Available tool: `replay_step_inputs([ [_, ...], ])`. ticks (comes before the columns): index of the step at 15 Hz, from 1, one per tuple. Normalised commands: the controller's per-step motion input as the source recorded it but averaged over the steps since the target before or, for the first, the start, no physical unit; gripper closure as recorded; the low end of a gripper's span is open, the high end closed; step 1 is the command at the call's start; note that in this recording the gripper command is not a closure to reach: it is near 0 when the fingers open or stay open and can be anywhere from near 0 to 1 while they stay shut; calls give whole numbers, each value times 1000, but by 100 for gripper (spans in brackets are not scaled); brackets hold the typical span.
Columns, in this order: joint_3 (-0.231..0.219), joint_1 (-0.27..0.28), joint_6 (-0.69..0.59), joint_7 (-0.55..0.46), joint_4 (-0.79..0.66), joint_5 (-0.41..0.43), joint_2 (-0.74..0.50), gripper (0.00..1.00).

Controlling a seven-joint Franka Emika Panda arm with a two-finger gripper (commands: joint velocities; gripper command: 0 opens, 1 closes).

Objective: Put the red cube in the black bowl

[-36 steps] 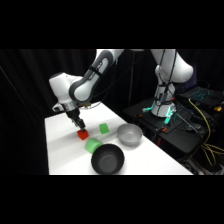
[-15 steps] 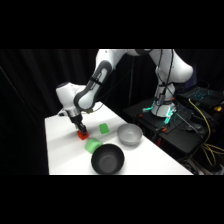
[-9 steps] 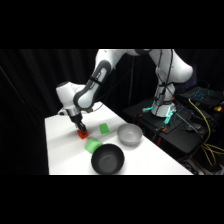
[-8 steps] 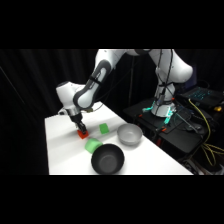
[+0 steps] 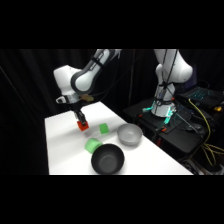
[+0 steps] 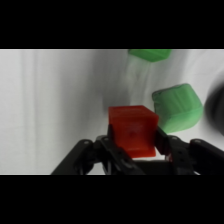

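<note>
My fingers point(image 6: 134, 150) were closed on the red cube point(image 6: 132, 128) — one pad against each of its sides — well above the white bench point(image 5: 62, 145). In the side view my fingers point(image 5: 81, 122) stood at the bench's far part with the cube at their tips. The black bowl point(image 5: 107, 159) sat well apart from them toward the near edge, a green cube point(image 5: 104, 128) just beside them and a grey bowl point(image 5: 129, 134) beyond it.

gripper point(image 5: 80, 121) raised slightly — holding red cube point(image 6: 132, 129)
</note>
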Motion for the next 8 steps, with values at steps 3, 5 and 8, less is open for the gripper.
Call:
replay_step_inputs([
  [3, -48, 192, -239, 300, -391, 182, -599, 100],
  [5, -40, 276, -187, 428, -271, 190, -465, 100],
  [8, -25, 323, -123, 566, -118, 175, -297, 100],
])
